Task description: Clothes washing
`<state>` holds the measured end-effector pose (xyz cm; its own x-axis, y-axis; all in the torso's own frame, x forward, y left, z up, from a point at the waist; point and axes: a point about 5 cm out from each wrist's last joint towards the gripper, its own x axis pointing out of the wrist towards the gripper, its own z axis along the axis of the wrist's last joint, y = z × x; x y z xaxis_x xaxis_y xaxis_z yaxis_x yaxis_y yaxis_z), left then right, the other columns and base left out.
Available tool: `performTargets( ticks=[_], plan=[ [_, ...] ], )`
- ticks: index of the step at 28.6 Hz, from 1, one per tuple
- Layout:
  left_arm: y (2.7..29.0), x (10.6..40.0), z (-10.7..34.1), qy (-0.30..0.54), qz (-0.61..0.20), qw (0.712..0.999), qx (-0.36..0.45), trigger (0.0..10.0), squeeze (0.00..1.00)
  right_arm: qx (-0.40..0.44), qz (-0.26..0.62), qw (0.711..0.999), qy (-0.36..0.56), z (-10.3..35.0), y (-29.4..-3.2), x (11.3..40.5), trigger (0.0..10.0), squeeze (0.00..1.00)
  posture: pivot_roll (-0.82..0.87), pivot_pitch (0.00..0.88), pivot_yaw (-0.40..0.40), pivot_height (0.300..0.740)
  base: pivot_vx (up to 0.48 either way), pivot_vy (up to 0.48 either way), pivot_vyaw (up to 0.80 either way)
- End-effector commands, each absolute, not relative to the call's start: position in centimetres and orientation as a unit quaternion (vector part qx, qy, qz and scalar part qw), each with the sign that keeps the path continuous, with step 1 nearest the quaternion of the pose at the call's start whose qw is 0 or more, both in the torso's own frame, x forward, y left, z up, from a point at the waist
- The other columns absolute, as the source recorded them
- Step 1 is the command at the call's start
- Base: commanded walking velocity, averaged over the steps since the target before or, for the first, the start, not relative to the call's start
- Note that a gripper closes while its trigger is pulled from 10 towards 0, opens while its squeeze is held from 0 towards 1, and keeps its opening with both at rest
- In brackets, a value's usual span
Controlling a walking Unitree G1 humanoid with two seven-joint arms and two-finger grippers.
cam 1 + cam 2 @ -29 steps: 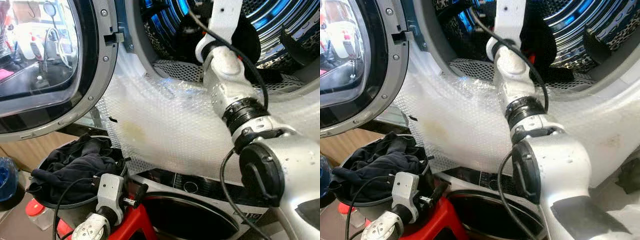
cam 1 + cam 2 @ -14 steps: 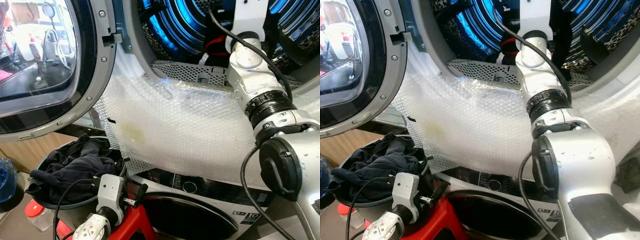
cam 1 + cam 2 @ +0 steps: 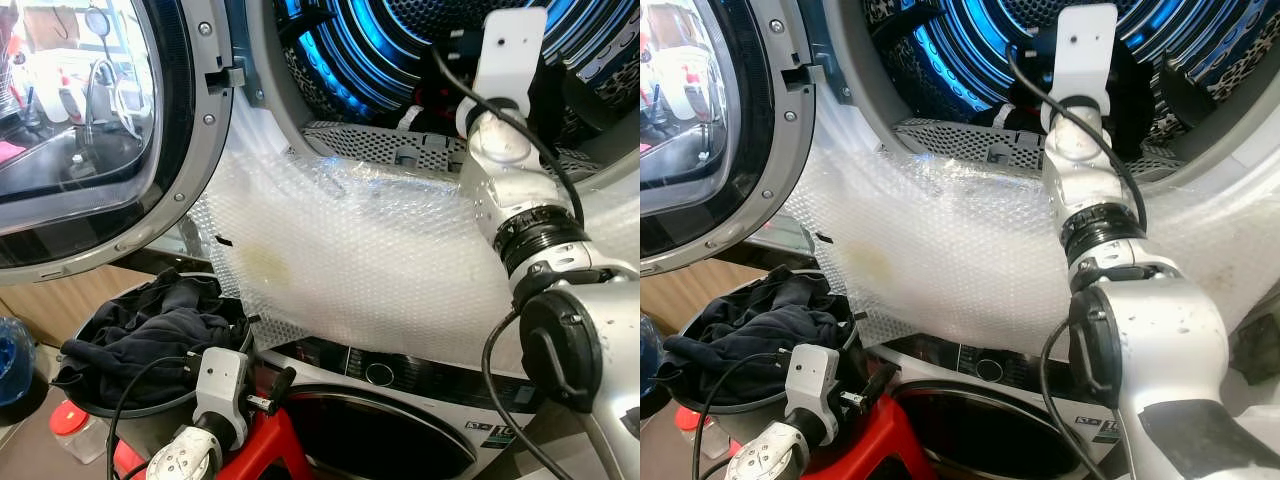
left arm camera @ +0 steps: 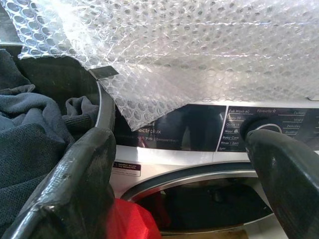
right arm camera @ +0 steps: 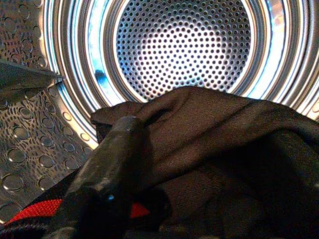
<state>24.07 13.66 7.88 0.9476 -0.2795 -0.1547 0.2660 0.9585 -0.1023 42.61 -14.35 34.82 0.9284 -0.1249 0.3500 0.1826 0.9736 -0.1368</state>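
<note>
Right gripper [image 5: 164, 199] reaches inside the perforated steel drum [image 5: 182, 50], black fingers [image 5: 107, 179] pinching a dark brown garment with red trim [image 5: 214, 144]. Left gripper [image 4: 184, 184] spread apart, idle near the round grey basket [image 3: 215, 385] of dark clothes [image 3: 150, 335]. Bubble wrap sheet [image 3: 380, 260] drapes the washer front.

R arm [image 3: 520, 210] stretches up and fwd, forearm and wrist inside the drum opening; R gripper [image 5: 164, 164] has one black finger [image 5: 112, 164] pressed against dark cloth, looks clamped on it. L arm [image 3: 205, 430] sits low, wrist bent, L gripper [image 4: 184, 164] w/ fingers [image 4: 75, 184] spread wide apart, holding nothing.
</note>
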Motion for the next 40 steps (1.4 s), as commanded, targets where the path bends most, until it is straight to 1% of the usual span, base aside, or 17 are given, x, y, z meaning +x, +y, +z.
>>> performTargets(
  ticks=[1, 5, 7, 13, 14, 15, 17, 21, 25, 26, 28, 32, 34, 35, 36, 39, 40],
  plan=[
    [13.8, 23.8, 6.4, 0.126, -0.133, 0.982, -0.037, 10.0, 1.00, -0.082, -0.077, 0.979, -0.172, 34.7, -14.4, 42.6, 10.0, 1.00, 0.22, 0.036, 0.022, 0.740, 0.000, 0.000, 0.00],
    [13.7, 23.8, 6.3, 0.125, -0.134, 0.982, -0.038, 10.0, 1.00, -0.063, -0.069, 0.978, -0.185, 35.0, -14.6, 42.5, 10.0, 1.00, 0.21, 0.025, 0.022, 0.740, 0.000, 0.000, 0.00],
    [13.7, 23.9, 6.4, 0.124, -0.133, 0.982, -0.039, 10.0, 1.00, -0.035, -0.051, 0.976, -0.207, 35.9, -14.4, 42.3, 10.0, 1.00, 0.21, 0.024, 0.023, 0.740, 0.000, 0.000, 0.00],
    [13.6, 24.1, 6.2, 0.126, -0.138, 0.982, -0.040, 10.0, 1.00, -0.052, -0.027, 0.974, -0.220, 36.8, -14.5, 42.1, 10.0, 1.00, 0.18, 0.014, 0.025, 0.740, 0.000, 0.000, 0.00],
    [13.5, 24.1, 6.2, 0.126, -0.138, 0.982, -0.040, 10.0, 1.00, -0.059, -0.021, 0.974, -0.219, 36.7, -14.4, 42.1, 10.0, 0.58, 0.18, 0.014, 0.025, 0.740, 0.000, 0.000, 0.00],
    [13.5, 24.1, 6.1, 0.126, -0.139, 0.981, -0.041, 10.0, 1.00, -0.062, -0.007, 0.974, -0.216, 36.6, -14.4, 42.1, 10.0, 0.00, 0.17, 0.007, 0.020, 0.740, 0.000, 0.000, 0.00],
    [13.3, 24.1, 6.1, 0.126, -0.140, 0.981, -0.043, 10.0, 1.00, -0.073, 0.018, 0.975, -0.210, 36.2, -14.2, 42.0, 10.0, 0.00, 0.17, 0.005, 0.014, 0.740, 0.000, 0.000, 0.00],
    [13.0, 24.2, 6.0, 0.126, -0.140, 0.981, -0.046, 10.0, 1.00, -0.114, 0.023, 0.971, -0.210, 35.8, -15.7, 41.6, 10.0, 0.00, 0.16, 0.001, -0.001, 0.740, 0.000, 0.000, 0.00],
    [13.1, 24.3, 5.9, 0.126, -0.136, 0.981, -0.050, 10.0, 1.00, -0.137, 0.023, 0.967, -0.213, 35.5, -17.2, 40.5, 10.0, 0.00, 0.13, 0.006, -0.006, 0.740, 0.000, 0.000, 0.00],
    [13.2, 24.4, 5.8, 0.127, -0.135, 0.981, -0.050, 10.0, 1.00, -0.141, 0.016, 0.965, -0.219, 35.5, -18.0, 39.7, 10.0, 0.00, 0.12, 0.008, -0.004, 0.740, 0.000, 0.000, 0.00],
    [13.2, 24.4, 5.7, 0.128, -0.136, 0.981, -0.050, 10.0, 1.00, -0.145, 0.017, 0.965, -0.217, 35.2, -18.6, 38.9, 10.0, 0.00, 0.11, 0.013, -0.002, 0.740, 0.000, 0.000, 0.00],
    [13.2, 24.6, 5.7, 0.129, -0.138, 0.981, -0.050, 10.0, 1.00, -0.123, 0.074, 0.964, -0.222, 34.4, -18.6, 37.1, 10.0, 0.00, 0.10, 0.018, 0.001, 0.740, 0.000, 0.000, 0.00],
    [13.2, 24.6, 5.7, 0.129, -0.138, 0.981, -0.051, 10.0, 1.00, -0.123, 0.084, 0.965, -0.215, 34.0, -18.5, 36.7, 10.0, 0.00, 0.10, 0.018, 0.001, 0.740, 0.000, 0.000, 0.00],
    [13.2, 24.7, 5.6, 0.129, -0.138, 0.981, -0.050, 10.0, 1.00, -0.107, 0.131, 0.965, -0.199, 33.1, -18.3, 35.5, 10.0, 0.00, 0.09, 0.022, 0.001, 0.740, 0.000, 0.000, 0.00],
    [13.2, 24.7, 5.6, 0.129, -0.138, 0.981, -0.050, 10.0, 1.00, -0.093, 0.157, 0.965, -0.189, 32.7, -18.2, 34.9, 10.0, 0.00, 0.09, 0.022, 0.001, 0.740, 0.000, 0.000, 0.00],
    [13.2, 24.7, 5.5, 0.129, -0.138, 0.981, -0.050, 10.0, 1.00, -0.086, 0.161, 0.966, -0.181, 32.5, -18.3, 34.6, 10.0, 0.00, 0.09, 0.022, 0.001, 0.740, 0.000, 0.000, 0.00],
    [13.2, 24.7, 5.5, 0.129, -0.138, 0.981, -0.050, 10.0, 1.00, -0.084, 0.176, 0.966, -0.169, 32.3, -18.3, 34.4, 10.0, 0.00, 0.09, 0.022, 0.001, 0.740, 0.000, 0.000, 0.00]
  ],
)
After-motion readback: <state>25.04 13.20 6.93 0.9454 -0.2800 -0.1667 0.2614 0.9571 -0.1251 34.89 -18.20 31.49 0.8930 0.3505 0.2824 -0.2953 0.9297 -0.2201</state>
